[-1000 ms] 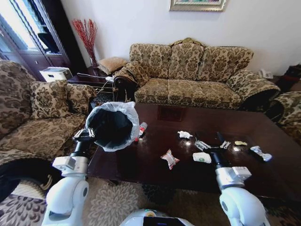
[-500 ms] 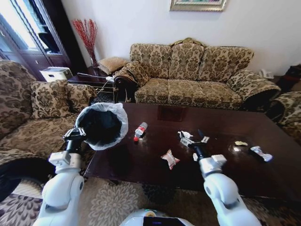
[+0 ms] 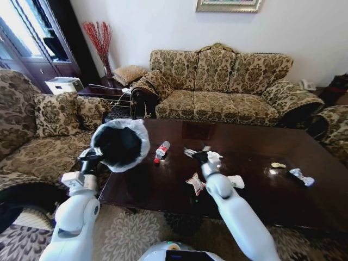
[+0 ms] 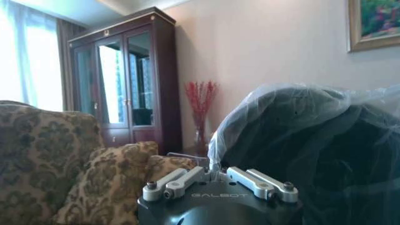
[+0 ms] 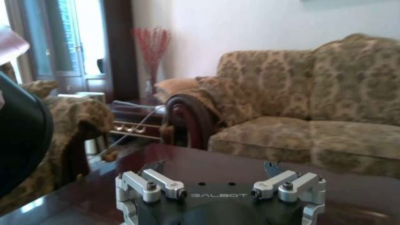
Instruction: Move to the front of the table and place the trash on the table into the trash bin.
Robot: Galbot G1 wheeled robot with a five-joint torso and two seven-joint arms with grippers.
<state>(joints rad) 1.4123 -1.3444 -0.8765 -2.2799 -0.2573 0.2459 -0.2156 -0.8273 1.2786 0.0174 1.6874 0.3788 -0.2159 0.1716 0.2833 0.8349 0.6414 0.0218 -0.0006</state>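
Bin held tilted beside the bench, right hand empty above the litter

The left hand (image 3: 92, 156) grips the round black trash bin with white bag (image 3: 120, 144) at the glossy dark brown wooden bench (image 3: 283, 187), mouth turned up, probably to catch litter. The right hand (image 3: 197, 153) hovers spread open, holding nothing, near the clear red-labelled bottle (image 3: 161, 150) and crumpled white tissue (image 3: 214, 157). Patterned sofas (image 3: 217, 84) surround.

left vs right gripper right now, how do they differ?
Load: the left gripper is shut on the bag-lined rim of the trash bin, holding it up tilted; the right gripper is open and holds nothing.
Place: the left gripper is off the table's left end, the right gripper is over the tabletop beside a white tissue.
Shared: both are the same metal-fingered type.
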